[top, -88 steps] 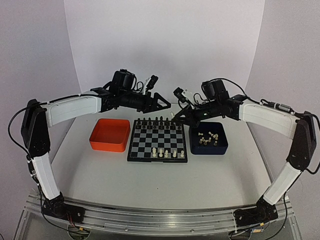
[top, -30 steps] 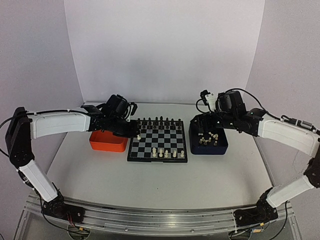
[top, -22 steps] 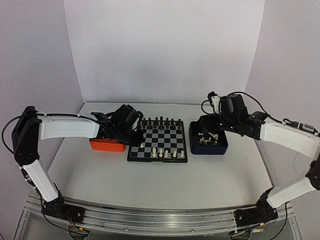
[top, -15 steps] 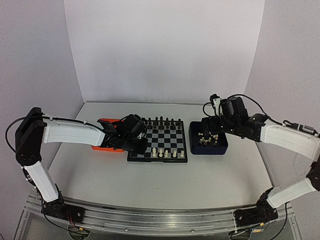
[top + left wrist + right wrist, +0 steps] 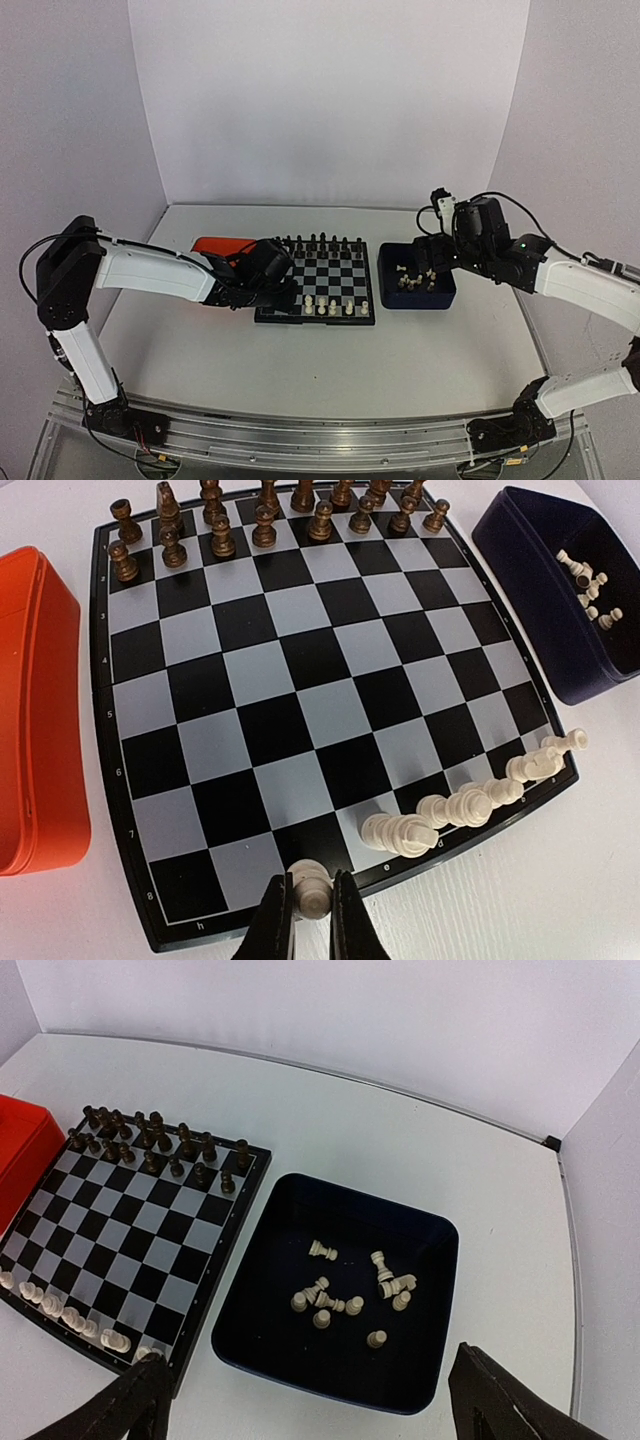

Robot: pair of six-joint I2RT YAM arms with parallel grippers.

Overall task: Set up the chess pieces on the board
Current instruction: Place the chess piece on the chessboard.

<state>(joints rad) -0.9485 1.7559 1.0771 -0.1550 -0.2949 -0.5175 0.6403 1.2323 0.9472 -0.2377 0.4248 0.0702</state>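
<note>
left end effector (image 5: pixel 308 925) pinching one white piece (image 5: pixel 310 883) at near edge of board (image 5: pixel 300 680) | white row (image 5: pixel 470 802) along board's near-right edge | right end effector (image 5: pixel 312 1415) spread wide above blue tray (image 5: pixel 350 1200) right of board, loose white pieces (image 5: pixel 340 1298) inside | dark pieces (image 5: pixel 265 520) on board's far ranks

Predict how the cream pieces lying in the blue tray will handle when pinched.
Probably very light: the cream pieces look tiny against the blue tray. Several lie on their sides with rounded bodies, so they may roll or skid when nudged. They cluster closely, so a grip could jostle neighbours.
</note>
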